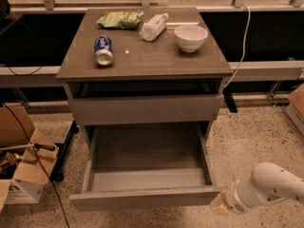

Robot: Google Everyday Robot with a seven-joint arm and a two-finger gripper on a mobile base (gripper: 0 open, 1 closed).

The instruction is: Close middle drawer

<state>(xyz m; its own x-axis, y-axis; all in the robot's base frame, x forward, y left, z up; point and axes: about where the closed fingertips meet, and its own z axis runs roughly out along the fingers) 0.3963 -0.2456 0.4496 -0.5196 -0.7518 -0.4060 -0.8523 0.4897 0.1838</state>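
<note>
The middle drawer is seen wide open, sticking out from the lower front of the desk. Its long side is laid from left to right, as wide as the desk. Its flat front is pointed away from the desk, toward the camera. The front is plain and grey-brown, and no handle is seen on it. The inside is made of smooth grey walls and a smooth grey floor. It is shaped like a wide, shallow tray.

Above it, just under the desk top, an upper front panel is seen, with a dark gap over it.

The pincer is found low down, in front of the desk and off to its right side. It is held close to the right end of the drawer's front, and it cannot be told if they touch. It is seen as a small yellowish tip. Whether it is spread or pressed together cannot be told. Behind it, the arm is seen as a thick, round, white tube. The arm is stretched in from the right, nearly level with the floor, which is speckled like stone.

On the desk top, a blue can is laid on its side. A green bag, a clear bottle on its side and a round white bowl are set near the back edge.
</note>
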